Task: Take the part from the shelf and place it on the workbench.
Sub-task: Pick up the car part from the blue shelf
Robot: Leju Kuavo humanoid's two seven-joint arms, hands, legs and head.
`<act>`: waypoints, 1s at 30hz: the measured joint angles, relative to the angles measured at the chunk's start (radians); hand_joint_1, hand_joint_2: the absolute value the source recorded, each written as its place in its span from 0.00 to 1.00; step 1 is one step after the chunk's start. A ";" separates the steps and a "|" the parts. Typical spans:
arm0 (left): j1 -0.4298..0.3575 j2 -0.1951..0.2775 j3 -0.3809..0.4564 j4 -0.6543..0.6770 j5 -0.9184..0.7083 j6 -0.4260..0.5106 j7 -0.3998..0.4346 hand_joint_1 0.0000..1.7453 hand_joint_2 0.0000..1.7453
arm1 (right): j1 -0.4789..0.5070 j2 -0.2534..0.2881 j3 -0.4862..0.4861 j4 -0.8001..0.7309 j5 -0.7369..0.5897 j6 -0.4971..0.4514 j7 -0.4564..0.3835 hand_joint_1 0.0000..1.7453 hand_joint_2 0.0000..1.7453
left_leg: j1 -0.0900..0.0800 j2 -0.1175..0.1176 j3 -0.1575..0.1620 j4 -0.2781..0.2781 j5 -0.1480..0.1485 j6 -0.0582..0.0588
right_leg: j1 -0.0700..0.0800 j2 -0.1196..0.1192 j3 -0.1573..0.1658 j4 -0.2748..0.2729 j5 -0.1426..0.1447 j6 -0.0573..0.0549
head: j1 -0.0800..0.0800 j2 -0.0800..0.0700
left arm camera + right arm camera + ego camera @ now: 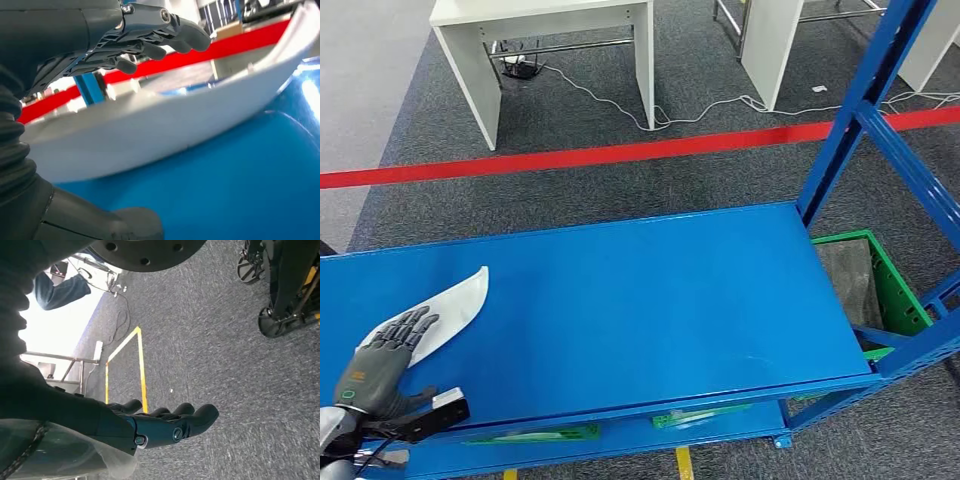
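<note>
A long curved white part (454, 308) lies flat on the blue shelf (637, 300) near its left end. My left hand (380, 365) is over the part's near end, fingers stretched out across its top and thumb low beside it; the fingers hover a little above it. Close up, the white part (151, 132) runs across the blue surface with the left hand's fingers (151, 37) spread above it and the thumb (124, 225) below. My right hand (162, 425) hangs over the carpet with its fingers straight and nothing in it.
A green crate (882, 290) sits low at the shelf's right end behind blue uprights (863, 95). White tables (546, 40) and cables stand beyond a red barrier tape (622, 152). A yellow floor marking (141, 370) and a person's sleeve (60, 290) lie near my right hand.
</note>
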 joint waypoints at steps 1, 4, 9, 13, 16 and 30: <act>-0.002 0.000 0.000 0.002 0.004 -0.003 0.000 0.36 1.00 | 0.000 0.000 0.000 0.000 0.000 0.000 0.000 0.00 0.00 | 0.000 0.000 0.017 -0.038 0.024 0.002 | 0.000 0.000 0.002 0.000 0.000 0.000 | 0.000 0.000; -0.011 0.000 0.000 0.009 0.022 -0.022 0.001 0.99 1.00 | -0.001 0.000 -0.001 0.000 0.000 0.000 0.001 0.00 0.00 | -0.004 0.000 0.094 -0.210 0.103 0.017 | 0.003 0.001 0.006 0.001 -0.003 0.003 | 0.001 0.000; -0.018 0.004 0.001 0.021 0.066 -0.078 0.017 1.00 1.00 | -0.001 0.001 -0.007 0.000 -0.002 -0.002 0.000 0.00 0.00 | -0.008 0.000 0.119 -0.283 0.115 0.037 | 0.003 -0.001 -0.007 0.008 -0.010 0.026 | 0.002 0.000; -0.017 0.008 0.002 0.031 0.087 -0.090 0.018 1.00 1.00 | 0.000 0.001 -0.009 0.000 -0.002 -0.003 0.000 0.00 0.00 | -0.001 0.002 0.120 -0.292 0.122 0.049 | -0.002 0.000 -0.097 0.197 -0.112 0.042 | 0.008 0.000; -0.016 0.010 0.002 0.038 0.101 -0.100 0.016 1.00 1.00 | 0.002 0.000 -0.012 0.000 -0.002 -0.003 0.001 0.00 0.00 | -0.001 0.002 0.120 -0.292 0.121 0.049 | -0.007 -0.001 -0.129 0.260 -0.111 0.049 | 0.008 0.000; -0.006 0.071 0.012 0.046 0.223 -0.146 -0.060 1.00 1.00 | 0.000 -0.003 -0.015 0.000 0.008 0.000 0.000 0.00 0.00 | 0.000 0.000 0.003 0.010 -0.030 -0.005 | -0.008 -0.002 0.002 0.002 -0.002 0.004 | 0.003 0.000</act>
